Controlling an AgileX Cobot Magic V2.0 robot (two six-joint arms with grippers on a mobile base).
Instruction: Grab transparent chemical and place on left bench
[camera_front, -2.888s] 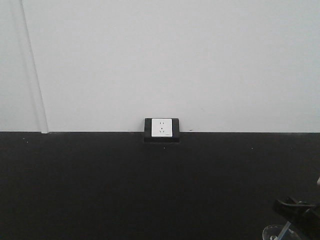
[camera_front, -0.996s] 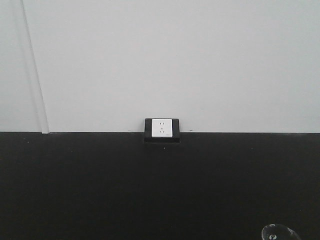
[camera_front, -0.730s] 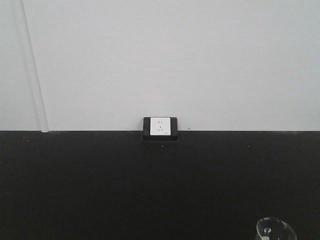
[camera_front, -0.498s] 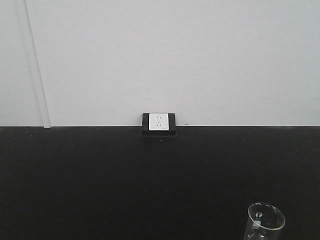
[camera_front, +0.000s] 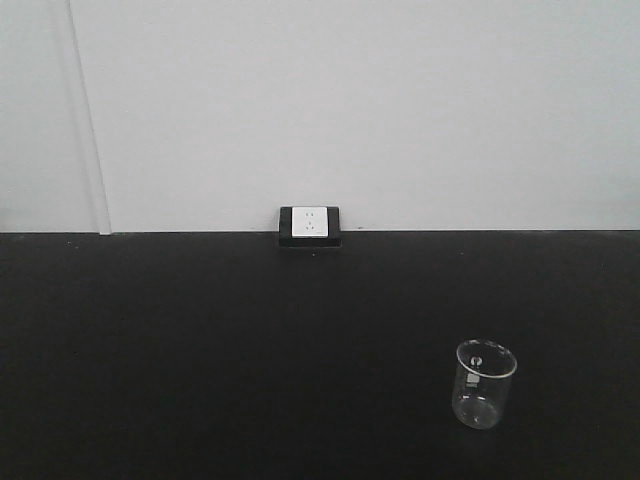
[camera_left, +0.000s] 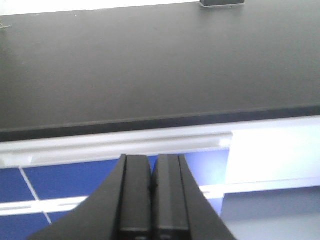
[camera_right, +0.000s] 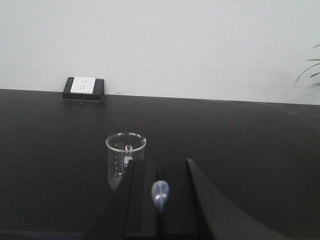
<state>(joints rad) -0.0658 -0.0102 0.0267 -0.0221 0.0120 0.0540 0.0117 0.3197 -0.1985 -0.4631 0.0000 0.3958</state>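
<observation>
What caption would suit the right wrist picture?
Right gripper, pinching a pale bulb, faces an upright clear beaker on a black bench.

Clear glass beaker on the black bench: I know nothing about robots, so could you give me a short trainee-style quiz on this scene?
1. True or false: the small clear glass beaker lies tipped over on the black bench top.
2. What sits against the white wall? A) a white socket in a black housing; B) a red funnel; C) a metal rack.
3. Which touches the beaker: the left gripper or the right gripper?
Key: 1 false, it stands upright. 2 A. 3 neither; both are shut and the beaker stands alone.
</observation>
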